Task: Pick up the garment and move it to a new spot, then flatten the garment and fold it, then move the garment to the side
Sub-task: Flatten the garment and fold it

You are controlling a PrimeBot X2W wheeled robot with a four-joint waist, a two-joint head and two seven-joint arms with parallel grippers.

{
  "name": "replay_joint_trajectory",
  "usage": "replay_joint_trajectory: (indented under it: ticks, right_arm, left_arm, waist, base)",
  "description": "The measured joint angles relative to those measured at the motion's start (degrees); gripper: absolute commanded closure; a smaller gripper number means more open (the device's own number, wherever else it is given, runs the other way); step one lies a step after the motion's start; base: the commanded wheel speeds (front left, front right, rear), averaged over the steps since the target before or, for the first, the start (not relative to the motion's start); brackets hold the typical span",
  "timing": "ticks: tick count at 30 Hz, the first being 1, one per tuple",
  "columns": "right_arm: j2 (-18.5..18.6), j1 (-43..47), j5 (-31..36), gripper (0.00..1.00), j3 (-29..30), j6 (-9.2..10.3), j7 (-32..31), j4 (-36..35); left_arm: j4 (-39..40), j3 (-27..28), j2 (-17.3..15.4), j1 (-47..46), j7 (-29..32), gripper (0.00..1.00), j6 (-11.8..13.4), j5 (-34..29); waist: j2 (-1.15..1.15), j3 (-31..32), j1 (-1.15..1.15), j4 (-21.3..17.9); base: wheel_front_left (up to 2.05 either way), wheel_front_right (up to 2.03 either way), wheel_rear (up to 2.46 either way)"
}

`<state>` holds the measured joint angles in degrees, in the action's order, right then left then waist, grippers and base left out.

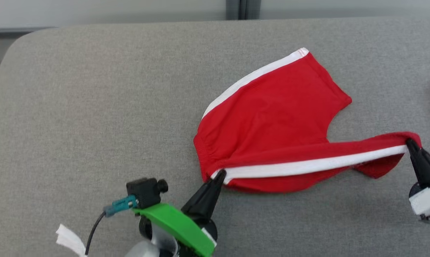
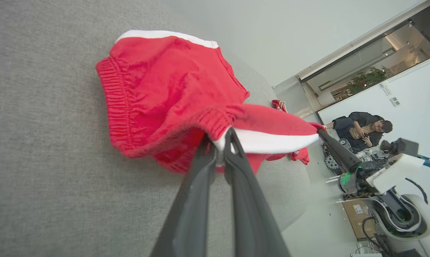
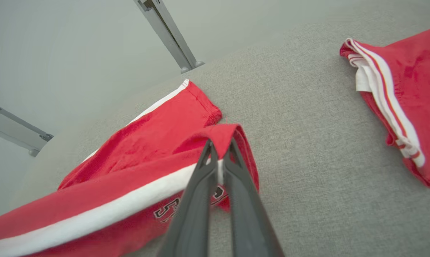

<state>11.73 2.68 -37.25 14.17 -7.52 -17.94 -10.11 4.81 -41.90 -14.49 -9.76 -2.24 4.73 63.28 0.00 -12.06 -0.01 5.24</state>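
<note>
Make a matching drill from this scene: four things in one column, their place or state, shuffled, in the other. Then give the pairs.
1 left gripper
2 right gripper
3 second garment
4 person

A in the room beyond the table
B shut on the shorts at the waistband corner
C lying ungripped at the table's right side
D shut on the shorts' leg end

Pairs: 1-B; 2-D; 3-C; 4-A

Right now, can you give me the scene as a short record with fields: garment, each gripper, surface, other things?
garment: red shorts with white side stripes, the near stripe stretched between the grippers
left gripper: shut on shorts, at the waistband end of the stripe
right gripper: shut on shorts, at the leg end
surface: grey fabric table
other: second red garment, apart from the shorts
</note>
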Motion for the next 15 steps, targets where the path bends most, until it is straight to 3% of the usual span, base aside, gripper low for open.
replay_joint_trajectory:
  ticks: [7, 15]
  right_arm:
    - [5.52, -16.13, 3.48, 1.00, -1.53, 0.03, -8.60, 7.27]
    - [8.35, -29.65, 6.31, 1.00, -4.91, 0.03, -13.29, 15.27]
  left_arm:
    - [-5.01, 1.24, 6.22, -11.27, 1.65, 1.00, -1.03, 0.65]
    - [-12.00, 2.52, 9.35, -17.81, -0.57, 1.00, -0.91, 0.07]
  waist:
    - [0.00, -6.98, 0.00, 2.57]
    - [0.00, -12.44, 0.00, 6.48]
  base:
    - [0.00, 0.00, 0.00]
    - [0.00, 0.00, 0.00]
